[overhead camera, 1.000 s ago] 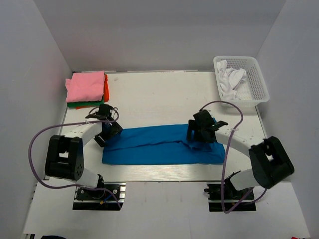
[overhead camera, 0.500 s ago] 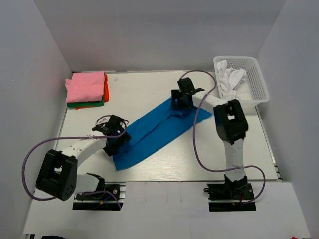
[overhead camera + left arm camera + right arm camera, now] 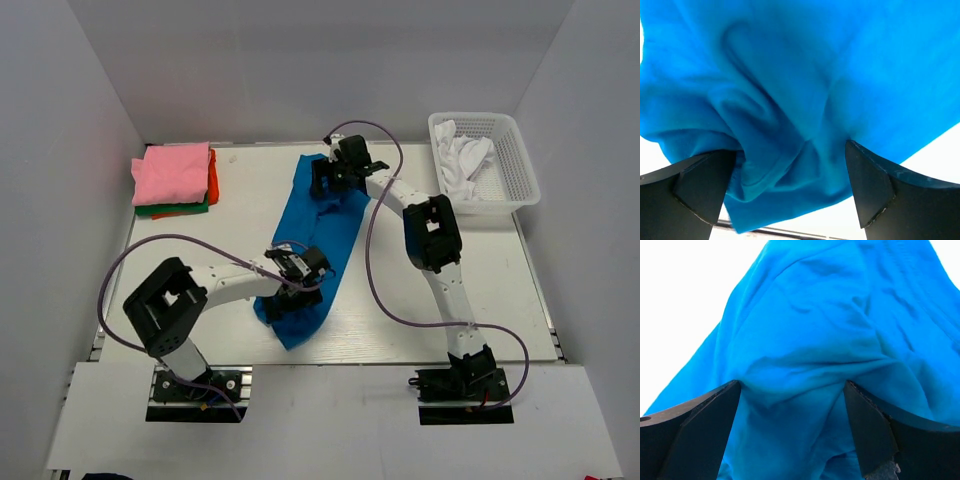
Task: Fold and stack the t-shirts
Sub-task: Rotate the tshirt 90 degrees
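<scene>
Both arms have swung the blue shirt (image 3: 315, 240) round. It lay sideways and now runs from 12 o'clock to 6 o'clock, mid-table. The right gripper (image 3: 335, 180) is on its far end and the left gripper (image 3: 297, 278) on its near end. Both have fingers spread wide over bunched cloth. A folded stack (image 3: 172, 175) sits at 10 o'clock. Blue still needs folding, and white shirts (image 3: 462, 160) wait in the basket (image 3: 520, 172) at 2 o'clock. I can't tell how many.
</scene>
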Available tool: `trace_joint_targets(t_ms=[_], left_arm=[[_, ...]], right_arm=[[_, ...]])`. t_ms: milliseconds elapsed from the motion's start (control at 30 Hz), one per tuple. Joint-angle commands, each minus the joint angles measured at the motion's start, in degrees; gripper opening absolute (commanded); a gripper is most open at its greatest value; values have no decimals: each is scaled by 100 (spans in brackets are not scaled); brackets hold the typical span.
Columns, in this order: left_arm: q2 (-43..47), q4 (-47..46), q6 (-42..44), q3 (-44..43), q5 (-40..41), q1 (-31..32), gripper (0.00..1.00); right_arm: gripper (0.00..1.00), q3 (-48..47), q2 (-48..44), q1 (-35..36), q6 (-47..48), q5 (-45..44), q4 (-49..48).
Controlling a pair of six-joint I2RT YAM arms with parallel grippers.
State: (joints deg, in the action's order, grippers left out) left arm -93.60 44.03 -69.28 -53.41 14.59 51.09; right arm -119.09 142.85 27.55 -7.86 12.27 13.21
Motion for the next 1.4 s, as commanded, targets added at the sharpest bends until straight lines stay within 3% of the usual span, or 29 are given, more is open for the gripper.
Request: trace_joint_targets(t_ms=[0, 200, 433, 533, 633, 667, 733, 867, 1000, 1033, 1167, 1267, 1367], left_arm=[[-563, -300, -991, 244, -924, 689, 100], [-150, 789, -1404, -485, -142, 1577, 100], [-150, 3002, -1615, -1584, 562, 2326, 100], [-80, 3348, -1686, -1638, 755, 2406, 100], [446, 3323, -1738, -1437, 1210, 2406, 100], [988, 2966, -1738, -1331, 1361, 2406, 100], [1728, 2341, -1353, -779, 1755, 2178, 100], [3302, 1048, -975, 101, 2775, 1801, 100], [3770, 574, -360, 94, 3182, 1238, 100], [3770, 284, 372, 94, 3069, 1097, 100], [2920, -122, 1082, -222, 2506, 19, 100], [2103, -903, 1827, -328, 1262, -886, 100], [1294, -1168, 2293, -660, 521, -1495, 100]], right_arm=[[90, -342, 235, 66, -164, 277, -170], [90, -352, -142, 40, 56, -111, 129], [90, -282, -1108, 92, 214, -366, 497], [90, 68, -1355, 154, 250, -611, 638], [90, 683, -1925, 233, 127, -901, 797], [90, 1146, -2092, 277, 83, -1033, 867], [90, 1544, -2392, 347, -206, -1174, 902], [90, 3307, -2972, 680, -856, -1140, 307], [90, 3516, -2816, 822, -1042, -797, 216], [90, 3507, -2763, 805, -1086, -797, 199], [90, 3445, -2429, 726, -1183, -1025, 199], [90, 3226, -2227, 629, -1244, -1192, 330], [90, 3225, -2060, 489, -1375, -1455, 445]])
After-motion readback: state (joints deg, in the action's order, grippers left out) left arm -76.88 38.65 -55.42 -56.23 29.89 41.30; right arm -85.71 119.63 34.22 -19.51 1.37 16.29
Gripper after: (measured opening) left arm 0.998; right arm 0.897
